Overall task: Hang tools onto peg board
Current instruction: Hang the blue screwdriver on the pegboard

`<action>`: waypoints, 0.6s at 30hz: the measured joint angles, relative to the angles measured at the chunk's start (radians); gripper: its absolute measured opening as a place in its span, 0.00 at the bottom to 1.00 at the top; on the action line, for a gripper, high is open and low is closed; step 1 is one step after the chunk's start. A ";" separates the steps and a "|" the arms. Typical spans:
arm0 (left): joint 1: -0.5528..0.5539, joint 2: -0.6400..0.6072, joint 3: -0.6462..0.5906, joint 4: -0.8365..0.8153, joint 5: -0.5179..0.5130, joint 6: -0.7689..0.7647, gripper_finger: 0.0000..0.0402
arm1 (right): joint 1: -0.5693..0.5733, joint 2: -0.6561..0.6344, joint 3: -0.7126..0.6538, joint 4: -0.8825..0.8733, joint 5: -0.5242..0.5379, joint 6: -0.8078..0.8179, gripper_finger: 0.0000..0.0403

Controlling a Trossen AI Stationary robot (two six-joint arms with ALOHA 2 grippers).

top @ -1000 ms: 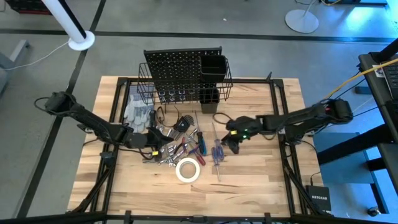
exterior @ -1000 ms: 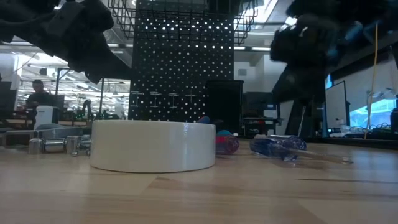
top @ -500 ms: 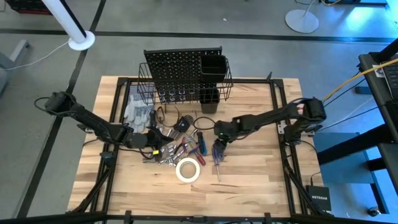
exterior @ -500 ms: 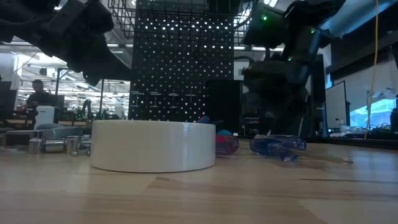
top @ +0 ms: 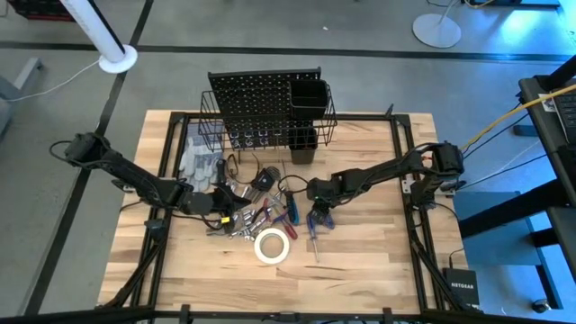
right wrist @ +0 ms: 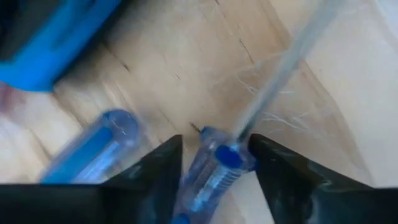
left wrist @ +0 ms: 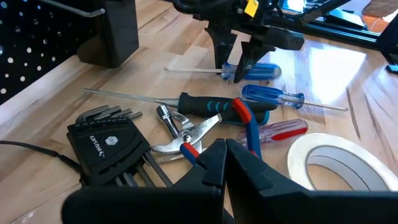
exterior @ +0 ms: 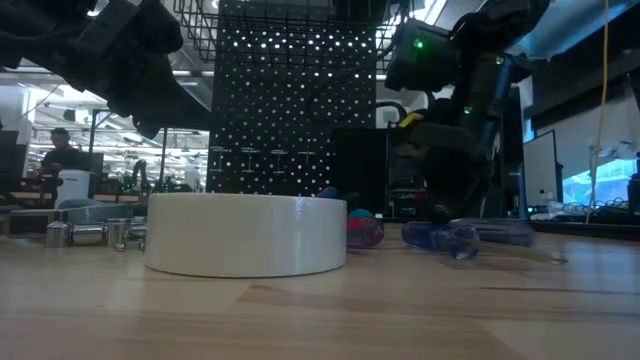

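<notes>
My right gripper [top: 317, 214] is open and low over a blue-handled screwdriver [left wrist: 258, 70] that lies flat on the table. Its two fingers stand on either side of the handle [right wrist: 214, 168]. A second blue screwdriver [left wrist: 267, 95], a red-handled one [left wrist: 283, 130], pliers [left wrist: 186, 134] and a hex key set [left wrist: 106, 140] lie in a pile beside it. The white tape roll [top: 271, 246] lies flat nearer the front edge. My left gripper [left wrist: 224, 155] is shut and empty above the pile's left side [top: 216, 203]. The black peg board [top: 261, 108] stands upright at the far edge. My right gripper's open fingers [right wrist: 155, 174] straddle the blue screwdriver's handle at the end where the shaft begins [right wrist: 230, 155]. They point down from above and lie across the tool. The screwdriver lies on the table. I cannot tell whether the fingers touch it.
Grey gloves [top: 198, 165] lie at the pile's far left. A wire basket and a black square cup [top: 308, 99] hang on the peg board, and another black cup [top: 302, 144] stands at its foot. Bare wood shows at the table's front and right.
My right gripper has moved toward the table's left edge and down, from beside the tools to directly over the blue screwdriver, and now stands astride its handle. The handle of that screwdriver has shifted to the right; the other tools have stayed where they were.
</notes>
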 joint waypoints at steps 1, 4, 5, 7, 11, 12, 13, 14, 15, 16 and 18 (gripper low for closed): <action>0.000 0.000 0.000 0.000 0.000 0.000 0.00 | 0.000 0.000 0.000 -0.015 0.004 -0.024 0.41; 0.000 0.000 0.000 -0.001 0.000 -0.004 0.00 | 0.006 -0.002 -0.001 -0.046 0.008 -0.111 0.32; 0.000 0.000 0.000 -0.001 0.000 -0.014 0.00 | 0.012 -0.006 -0.002 -0.056 0.019 -0.138 0.32; 0.000 0.000 0.000 0.002 0.000 -0.047 0.00 | 0.027 -0.017 -0.004 -0.072 0.052 -0.193 0.32; 0.001 0.000 0.000 0.003 0.000 -0.071 0.00 | 0.070 -0.055 -0.009 -0.116 0.111 -0.317 0.32; 0.005 0.000 0.000 0.009 0.000 -0.055 0.00 | 0.083 -0.067 -0.012 -0.135 0.122 -0.349 0.32; 0.010 0.000 0.000 0.018 0.000 -0.043 0.00 | 0.096 -0.080 -0.014 -0.150 0.137 -0.385 0.32; 0.016 0.000 0.000 0.032 0.000 -0.036 0.01 | 0.108 -0.093 -0.015 -0.152 0.156 -0.413 0.32; 0.024 0.000 0.000 0.054 0.000 -0.034 0.01 | 0.118 -0.108 -0.014 -0.142 0.176 -0.440 0.32; 0.031 0.000 0.000 0.071 0.000 -0.034 0.03 | 0.128 -0.124 -0.012 -0.130 0.197 -0.466 0.32; 0.041 0.000 0.000 0.092 0.007 -0.027 0.08 | 0.140 -0.145 -0.010 -0.107 0.233 -0.510 0.32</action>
